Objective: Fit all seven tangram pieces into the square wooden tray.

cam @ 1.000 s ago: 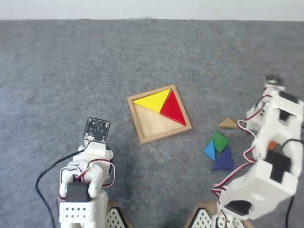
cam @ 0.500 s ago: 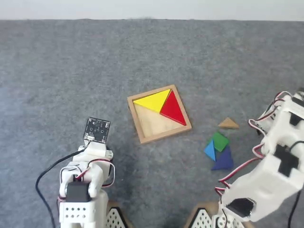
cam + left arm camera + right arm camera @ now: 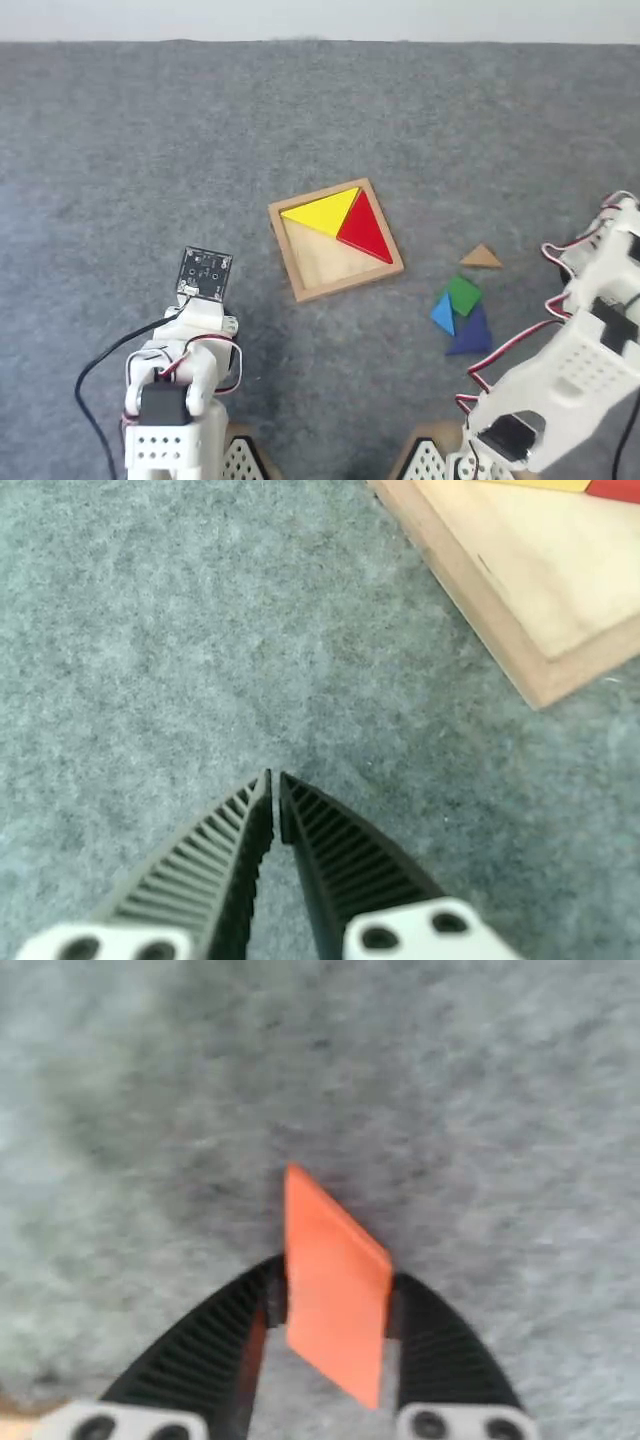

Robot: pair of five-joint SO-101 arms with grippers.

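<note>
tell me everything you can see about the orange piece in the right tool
The orange piece is a flat parallelogram with a smooth face and crisp edges; material unclear, perhaps painted wood. The right tool is shut on it, black fingers pressing two opposite sides. One sharp corner sticks out past the fingertips, and the opposite one points back toward the wrist. Grey carpet lies beneath.

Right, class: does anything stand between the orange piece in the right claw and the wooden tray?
Nothing upright. The green piece, blue piece, dark blue piece and tan triangle lie flat on the mat between the right arm and the tray; the orange piece in the right claw could likely pass above them.
</note>
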